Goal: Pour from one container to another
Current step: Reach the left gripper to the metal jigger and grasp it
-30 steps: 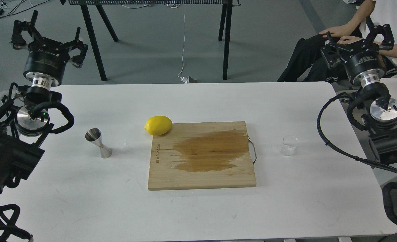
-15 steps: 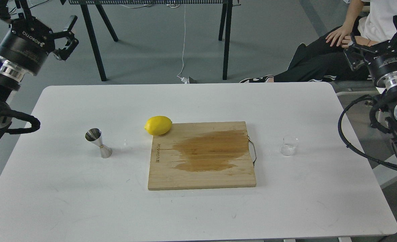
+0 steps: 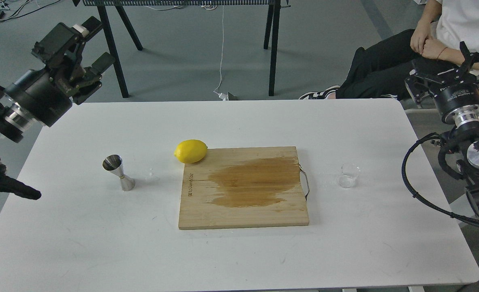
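Two tools are hanging released and empty: the right tool (image 3: 450, 71) is sitting nearer the clear cup (image 3: 349, 175), well apart, while the jigger (image 3: 118, 172) is standing below the left tool (image 3: 79, 52).

Non-task items on white table (image 3: 239, 259)
Wooden cutting board (image 3: 243, 215) mid-table, large dark wet stain (image 3: 253, 182) across it, metal handle (image 3: 305, 184) on right edge; yellow lemon (image 3: 191, 151) touching board's far-left corner; seated person (image 3: 438, 36) far right; black stand legs (image 3: 274, 44) behind table

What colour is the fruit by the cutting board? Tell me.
Bright yellow: the lemon, seen in the head view.
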